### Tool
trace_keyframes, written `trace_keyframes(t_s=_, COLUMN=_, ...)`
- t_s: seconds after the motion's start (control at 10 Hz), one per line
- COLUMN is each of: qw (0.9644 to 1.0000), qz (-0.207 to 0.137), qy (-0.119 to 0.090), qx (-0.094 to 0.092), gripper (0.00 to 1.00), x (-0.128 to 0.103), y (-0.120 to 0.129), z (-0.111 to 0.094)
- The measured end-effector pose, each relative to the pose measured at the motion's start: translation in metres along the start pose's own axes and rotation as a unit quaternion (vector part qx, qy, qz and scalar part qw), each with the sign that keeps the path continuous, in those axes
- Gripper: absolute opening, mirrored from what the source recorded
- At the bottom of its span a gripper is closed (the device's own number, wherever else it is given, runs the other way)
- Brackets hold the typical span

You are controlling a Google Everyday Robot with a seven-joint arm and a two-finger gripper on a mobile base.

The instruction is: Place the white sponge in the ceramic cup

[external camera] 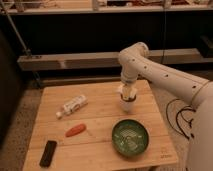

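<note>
The small white ceramic cup [128, 106] stands upright on the wooden table [95, 125], at its right middle, behind the green bowl [130, 137]. My gripper [128, 95] points straight down right above the cup's mouth, at the end of the white arm [160, 75] that reaches in from the right. I cannot make out the white sponge as a separate thing; a pale shape at the gripper's tip merges with the cup's rim.
A white labelled bottle [72, 105] lies on its side at the table's left. An orange carrot-like piece [75, 130] lies in front of it. A black flat device [48, 153] lies at the front left corner. A dark shelf stands behind the table.
</note>
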Motion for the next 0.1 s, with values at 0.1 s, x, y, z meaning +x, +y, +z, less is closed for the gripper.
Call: trace_keyframes(t_s=0.1, qw=1.0, qz=-0.001, qy=0.0, qx=0.0, gripper=0.77, x=-0.0014, y=0.0002, z=0.0)
